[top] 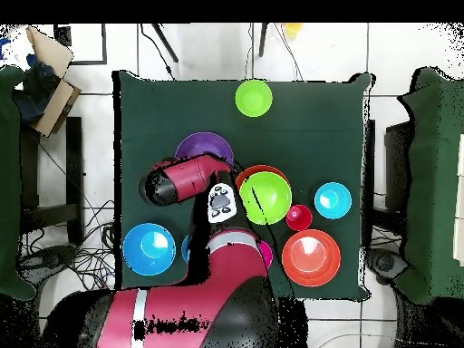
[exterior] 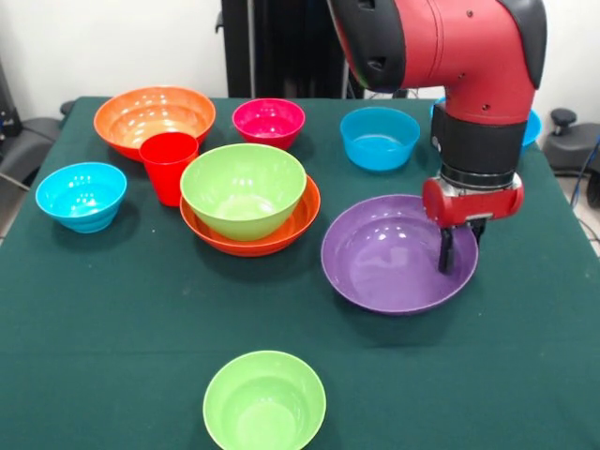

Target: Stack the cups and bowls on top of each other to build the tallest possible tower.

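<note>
Lower centre of the front view: one lone green bowl [exterior: 264, 401], glossy, empty, rim cut by the bottom edge.

Right of centre: wide purple bowl [exterior: 398, 253], shallow, upright. The gripper [exterior: 458, 250] stands over its right rim, dark fingers close together astride the rim, seemingly clamped on it, though the contact is hard to make out.

Centre: the tower [exterior: 250, 208], a second green bowl nested in a wide orange bowl.

Just left of it: red cup [exterior: 169, 166], upright, straight-sided.

Far left: blue bowl [exterior: 82, 196].

Upper row, left to right: second wide orange bowl [exterior: 155, 118], small magenta bowl [exterior: 269, 122], blue bowl [exterior: 379, 137]. A third blue bowl [exterior: 533, 127] is mostly hidden behind the red arm [exterior: 459, 56].

All rest on a dark green tablecloth [exterior: 112, 319].
</note>
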{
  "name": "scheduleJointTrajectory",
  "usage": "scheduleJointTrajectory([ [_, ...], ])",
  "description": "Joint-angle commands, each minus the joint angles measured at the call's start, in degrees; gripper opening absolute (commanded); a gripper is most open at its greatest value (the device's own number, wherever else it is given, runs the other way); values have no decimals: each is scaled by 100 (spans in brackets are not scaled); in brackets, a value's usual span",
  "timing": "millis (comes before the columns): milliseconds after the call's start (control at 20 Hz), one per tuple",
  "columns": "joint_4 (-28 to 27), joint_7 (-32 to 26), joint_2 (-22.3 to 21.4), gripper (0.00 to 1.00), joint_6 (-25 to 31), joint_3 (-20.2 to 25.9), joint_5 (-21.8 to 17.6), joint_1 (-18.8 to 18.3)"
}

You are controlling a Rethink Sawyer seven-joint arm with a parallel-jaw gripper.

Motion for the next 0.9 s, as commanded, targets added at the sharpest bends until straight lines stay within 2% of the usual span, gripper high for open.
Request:
scheduleJointTrajectory([
  [50, -35, 188, -188, 0, 383, 358, 42, -94],
  [350, 724, -181, -1330, 0, 1113, 736, 348, -527],
  [500, 798, -373, -1683, 0, 1542, 956, 546, -737],
  [650, 540, -591, -1853, 0, 2153, 1171, 788, -918],
  [900, -153, -755, -1767, 0, 2984, 1349, 978, -1034],
])
